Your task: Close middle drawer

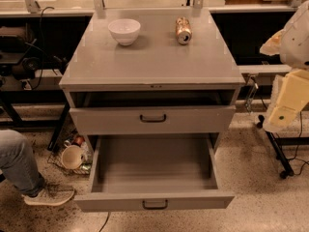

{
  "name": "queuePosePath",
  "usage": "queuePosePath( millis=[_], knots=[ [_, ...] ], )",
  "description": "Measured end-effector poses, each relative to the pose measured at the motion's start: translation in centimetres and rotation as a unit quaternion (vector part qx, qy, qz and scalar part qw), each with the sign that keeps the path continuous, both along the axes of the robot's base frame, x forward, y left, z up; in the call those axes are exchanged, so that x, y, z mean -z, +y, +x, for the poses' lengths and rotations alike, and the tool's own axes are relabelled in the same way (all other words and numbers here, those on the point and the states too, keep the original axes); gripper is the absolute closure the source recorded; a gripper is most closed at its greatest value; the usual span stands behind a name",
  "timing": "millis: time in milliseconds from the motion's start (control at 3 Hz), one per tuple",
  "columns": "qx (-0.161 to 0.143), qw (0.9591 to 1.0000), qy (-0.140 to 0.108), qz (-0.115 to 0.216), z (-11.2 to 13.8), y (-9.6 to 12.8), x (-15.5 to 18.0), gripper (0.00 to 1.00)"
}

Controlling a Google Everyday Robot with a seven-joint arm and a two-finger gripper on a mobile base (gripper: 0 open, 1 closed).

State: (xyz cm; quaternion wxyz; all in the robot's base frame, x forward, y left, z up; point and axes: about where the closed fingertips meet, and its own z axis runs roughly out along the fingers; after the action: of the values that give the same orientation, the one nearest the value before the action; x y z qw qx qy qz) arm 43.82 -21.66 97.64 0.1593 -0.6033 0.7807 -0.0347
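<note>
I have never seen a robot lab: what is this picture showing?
One camera looks down at a gray metal cabinet. The cream and white shapes at the right edge are the robot's arm and gripper, apart from the cabinet, nothing visibly held. On top sit a white bowl and a tipped gold drink can. The wide gray middle drawer is pulled far out and empty; the taller-fronted drawer above is slightly open. A person's leg shows lower left.
</note>
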Motion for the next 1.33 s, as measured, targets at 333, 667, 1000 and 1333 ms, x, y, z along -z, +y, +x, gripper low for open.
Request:
queuePosePath(
  millis=[333, 667, 1000, 1333],
  knots=[
    [0.0, 1.0, 0.0, 0.0, 0.0, 0.0, 0.0, 0.0],
    [0.002, 1.0, -0.001, 0.006, 0.1, 0.0, 0.3, 0.0],
    [0.013, 0.9993, 0.018, 0.031, 0.9, 0.2, 3.3, 0.0],
    [0.029, 0.9968, 0.05, 0.055, 1.8, 0.7, 8.4, 0.0]
  ],
)
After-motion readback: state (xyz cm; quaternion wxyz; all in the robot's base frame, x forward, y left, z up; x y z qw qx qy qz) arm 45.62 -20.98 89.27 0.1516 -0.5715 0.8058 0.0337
